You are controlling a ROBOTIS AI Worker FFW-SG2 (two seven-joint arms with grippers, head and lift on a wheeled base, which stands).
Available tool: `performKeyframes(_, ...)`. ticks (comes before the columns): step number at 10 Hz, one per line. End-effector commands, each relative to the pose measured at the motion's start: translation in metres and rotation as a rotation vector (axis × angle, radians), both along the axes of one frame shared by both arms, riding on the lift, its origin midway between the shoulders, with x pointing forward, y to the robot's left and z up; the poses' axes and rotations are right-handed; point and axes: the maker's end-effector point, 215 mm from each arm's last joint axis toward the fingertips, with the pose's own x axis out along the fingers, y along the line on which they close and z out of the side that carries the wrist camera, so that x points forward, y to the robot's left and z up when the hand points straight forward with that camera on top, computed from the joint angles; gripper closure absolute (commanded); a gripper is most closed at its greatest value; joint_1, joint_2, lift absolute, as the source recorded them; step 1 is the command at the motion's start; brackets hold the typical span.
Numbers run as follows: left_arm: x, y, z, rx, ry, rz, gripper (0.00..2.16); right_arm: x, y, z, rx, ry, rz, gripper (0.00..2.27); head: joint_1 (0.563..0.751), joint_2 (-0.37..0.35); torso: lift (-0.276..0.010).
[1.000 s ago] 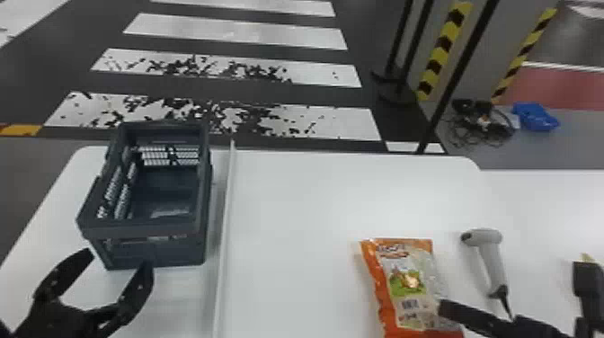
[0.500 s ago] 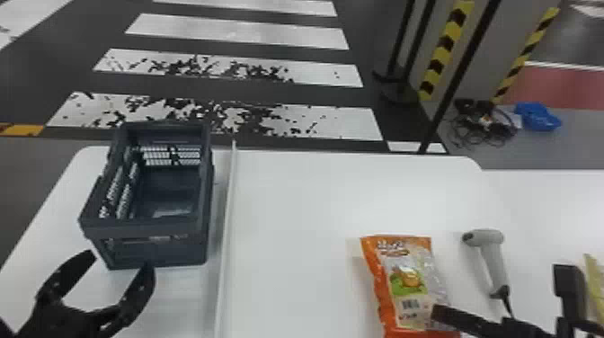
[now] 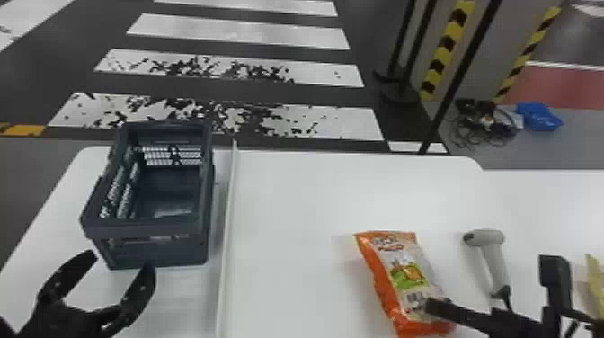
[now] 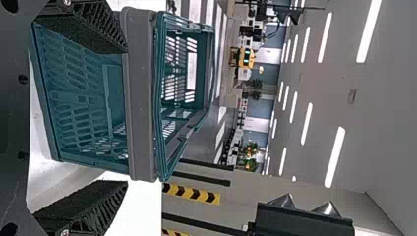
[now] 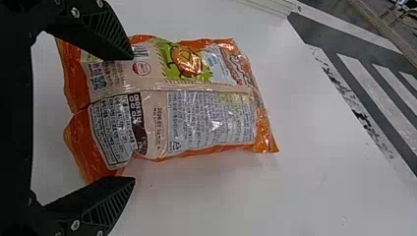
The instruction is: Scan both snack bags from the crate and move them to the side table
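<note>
In the head view, an orange snack bag (image 3: 406,274) lies on the white table, a barcode patch toward its near end. My right gripper (image 3: 490,283) stands open at its near right, one finger overlapping the bag's near right part. From the right wrist view, the open right gripper (image 5: 133,118) has one finger over the edge of the bag (image 5: 196,118) and the other off it. A grey handheld scanner (image 3: 493,258) lies right of the bag. The left gripper (image 3: 123,263) is open before the dark crate (image 3: 146,231); the left wrist view shows the left gripper (image 4: 126,116) facing the crate (image 4: 141,93).
A raised white strip (image 3: 228,233) divides the crate's side of the table from the bag's side. Something yellow (image 3: 595,283) lies at the right edge, past the right gripper. A black pole (image 3: 463,72) stands behind the table.
The right gripper has shifted left, uncovering more of the yellow thing, and the orange bag has slid and turned slightly left. The left gripper and crate look the same.
</note>
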Motion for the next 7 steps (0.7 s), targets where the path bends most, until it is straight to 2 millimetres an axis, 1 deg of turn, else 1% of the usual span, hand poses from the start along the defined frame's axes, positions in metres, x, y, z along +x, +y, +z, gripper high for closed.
performKeyframes(1, 0.000, 0.000, 0.001, 0.000, -0.002, 0.000, 0.04, 0.001, 0.001, -0.006, -0.006, 0.012, 0.014, 0.16, 0.695, -0.120, -0.099)
performKeyframes(2, 0.000, 0.000, 0.001, 0.000, -0.002, 0.000, 0.04, 0.002, 0.004, -0.010, -0.015, 0.017, 0.041, 0.48, 0.695, -0.119, -0.099)
performKeyframes(3, 0.000, 0.000, 0.001, 0.000, -0.002, 0.000, 0.04, 0.000, 0.008, -0.016, -0.031, 0.025, 0.063, 1.38, 0.695, -0.116, -0.099)
performKeyframes(4, 0.000, 0.000, 0.001, 0.000, -0.002, 0.000, 0.04, 0.001, 0.006, -0.019, -0.050, 0.026, 0.058, 2.01, 0.695, -0.109, -0.099)
performKeyframes(5, 0.000, 0.000, 0.001, 0.000, -0.002, 0.000, 0.04, 0.005, 0.003, -0.013, -0.075, -0.008, 0.063, 2.25, 0.695, -0.110, -0.099)
performKeyframes(6, 0.000, 0.000, 0.001, 0.000, -0.002, 0.000, 0.04, 0.008, 0.000, -0.002, -0.103, -0.042, 0.063, 2.25, 0.695, -0.112, -0.099)
performKeyframes(7, -0.001, 0.000, -0.001, 0.000, 0.001, 0.000, 0.04, 0.010, -0.002, 0.013, -0.119, -0.077, 0.060, 2.25, 0.695, -0.114, -0.099)
